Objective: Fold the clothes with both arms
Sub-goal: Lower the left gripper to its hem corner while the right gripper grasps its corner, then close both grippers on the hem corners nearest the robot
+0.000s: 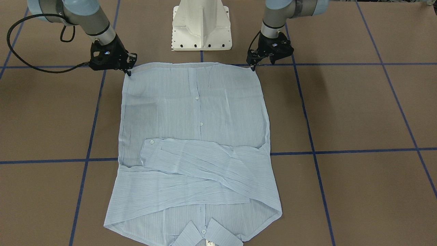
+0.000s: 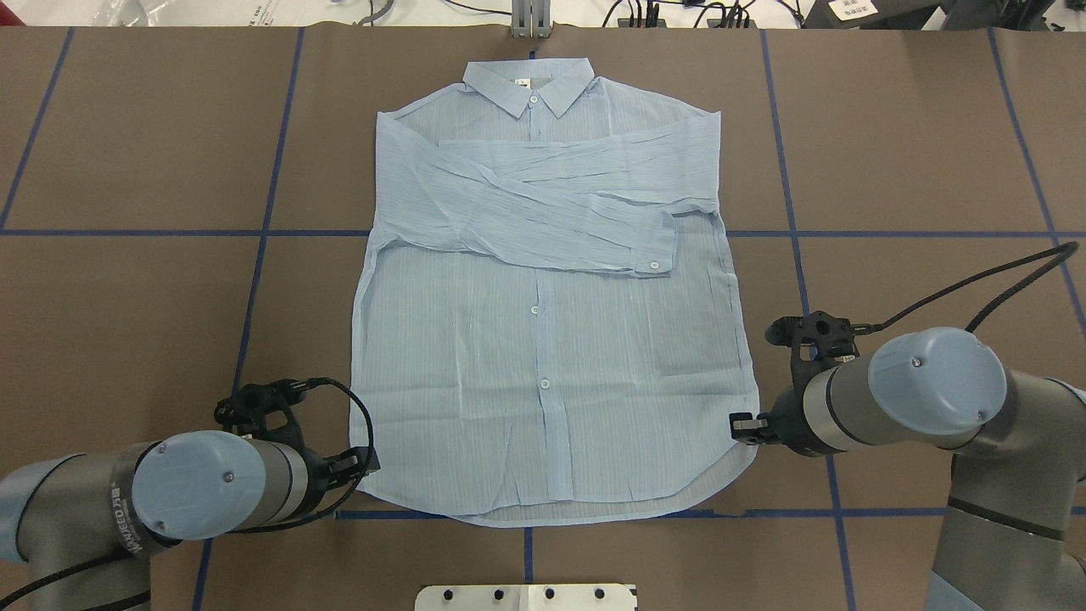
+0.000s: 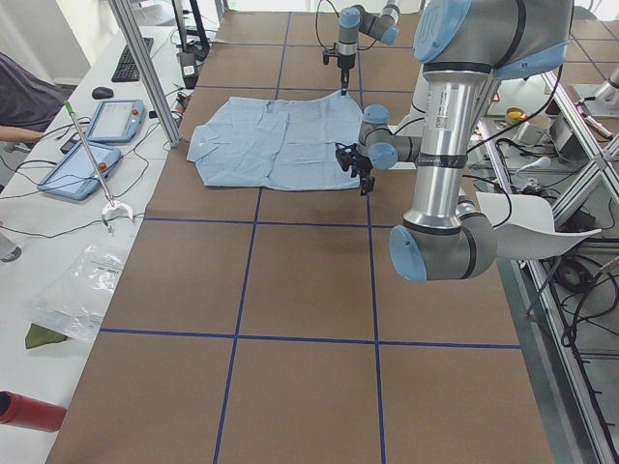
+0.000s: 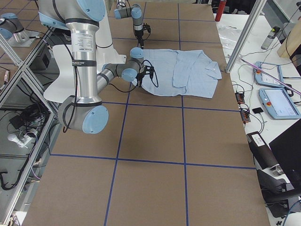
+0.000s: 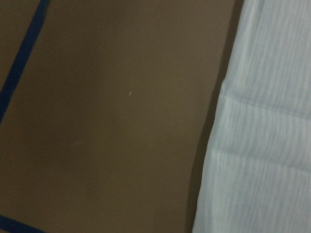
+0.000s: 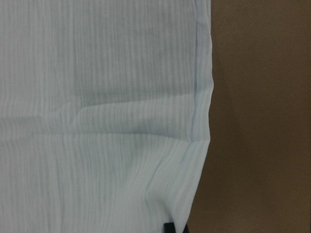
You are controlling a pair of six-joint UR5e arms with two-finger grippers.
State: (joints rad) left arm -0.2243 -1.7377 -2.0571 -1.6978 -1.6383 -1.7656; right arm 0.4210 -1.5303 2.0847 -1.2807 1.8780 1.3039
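Lying flat mid tabletop point(image 2: 127, 339): shirt point(image 2: 543, 356), sleeves point(image 2: 543, 212) crossed over chest, collar point(image 2: 526, 85) toward far edge; left claw point(image 1: 254, 66) and right claw point(image 1: 128, 70) at hem corners, right clamped, left apart or clamped: cannot tell.

Shirt point(image 1: 194, 112) on table point(image 1: 358, 109); left gripper point(image 1: 263, 64), right gripper point(image 1: 129, 70) beside hem corners

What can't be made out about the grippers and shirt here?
Left gripper: open or shut unclear; tiny in front view, fingertips out of wrist view.
Right gripper: shut, but mostly out of wrist view.
Shirt collar: cut by front view's bottom edge.
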